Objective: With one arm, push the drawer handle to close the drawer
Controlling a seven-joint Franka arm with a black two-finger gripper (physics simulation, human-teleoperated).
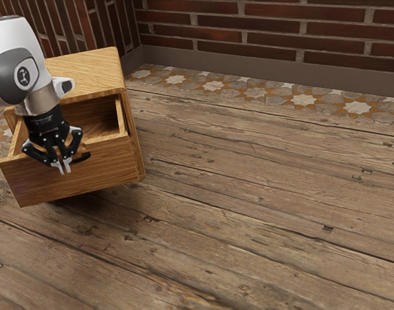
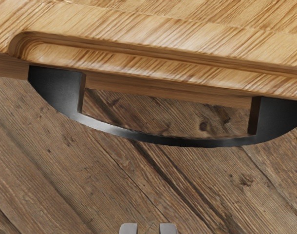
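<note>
Fingers (image 2: 128,228), one pair: slightly apart, nothing between them, placed for you just outside the handle and, as far as the wrist view tells, not touching it

Left to right in the exterior view, for you:

Drawer (image 1: 39,181), wooden, one: at the exterior view's left, pulled well out, front outward. Contents: inner wood in the part you can see; the rest is behind the arm (image 1: 16,61), so you cannot tell

Handle (image 2: 163,140), black, bowed, one: fixed to the drawer's front, beside your fingers

Cabinet (image 1: 97,72), wooden, one: holds the drawer's rear part

Floor (image 1: 248,200), planked: beneath and rightward

Progress, as judged: your fingers are near their mark; the contact, the push and the closing are left to you
</note>
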